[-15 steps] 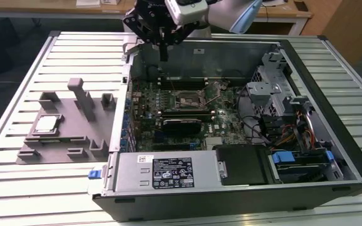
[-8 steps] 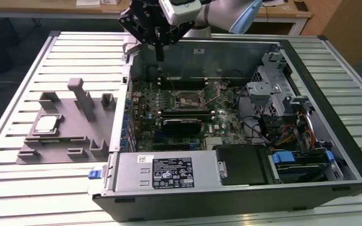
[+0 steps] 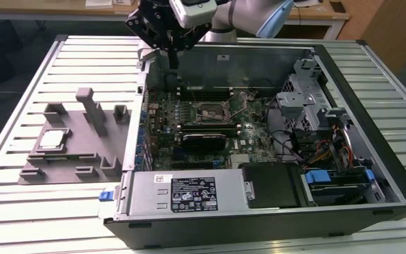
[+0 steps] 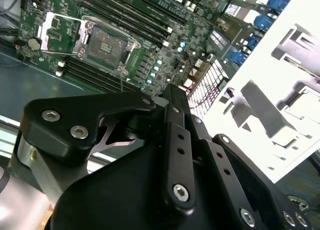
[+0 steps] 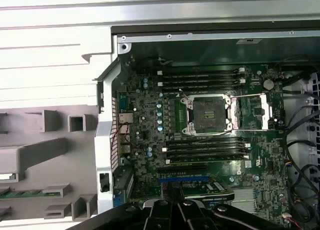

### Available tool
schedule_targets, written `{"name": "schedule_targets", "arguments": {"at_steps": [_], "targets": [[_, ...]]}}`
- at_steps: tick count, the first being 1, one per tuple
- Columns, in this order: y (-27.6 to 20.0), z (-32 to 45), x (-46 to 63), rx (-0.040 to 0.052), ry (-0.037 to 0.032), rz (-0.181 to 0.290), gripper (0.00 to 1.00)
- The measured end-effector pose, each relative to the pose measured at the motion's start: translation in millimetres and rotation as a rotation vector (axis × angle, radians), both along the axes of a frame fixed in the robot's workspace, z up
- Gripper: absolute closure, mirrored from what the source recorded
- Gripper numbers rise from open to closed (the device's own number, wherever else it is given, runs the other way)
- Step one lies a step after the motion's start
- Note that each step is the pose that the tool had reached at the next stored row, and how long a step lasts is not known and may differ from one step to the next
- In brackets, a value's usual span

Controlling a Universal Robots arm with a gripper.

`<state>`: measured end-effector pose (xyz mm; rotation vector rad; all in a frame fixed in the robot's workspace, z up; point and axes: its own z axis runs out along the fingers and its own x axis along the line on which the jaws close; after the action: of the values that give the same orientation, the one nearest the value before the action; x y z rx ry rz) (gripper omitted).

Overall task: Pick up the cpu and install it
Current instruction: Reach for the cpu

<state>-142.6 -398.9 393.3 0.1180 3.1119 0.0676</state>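
Observation:
The cpu (image 3: 53,139), a small square chip with a shiny silver top, lies in a recess of the grey fixture (image 3: 83,153) on the exterior view's left, outside the case. My black gripper (image 3: 173,62) hangs over the far left corner of the open computer case (image 3: 259,211), well away from the cpu. Its fingers are shut with nothing between them. The motherboard's dark square socket (image 3: 213,112) (image 4: 106,45) (image 5: 210,115) sits uncovered, its metal load plate (image 5: 252,112) swung open beside it.
Memory slots (image 5: 200,77) flank the socket. A power supply (image 3: 188,193) fills the case's near side, and drive cages with cables (image 3: 316,127) stand on the exterior view's right. The case and fixture rest on a slatted metal table (image 3: 19,211). Upright posts (image 3: 86,106) rise from the fixture.

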Motion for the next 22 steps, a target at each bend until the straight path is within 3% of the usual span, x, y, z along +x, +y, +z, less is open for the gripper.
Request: {"name": "schedule_targets", "arguments": {"at_steps": [22], "targets": [[0.0, 0.0, -30.3, 0.0, -0.0029, 0.0, 0.89]]}}
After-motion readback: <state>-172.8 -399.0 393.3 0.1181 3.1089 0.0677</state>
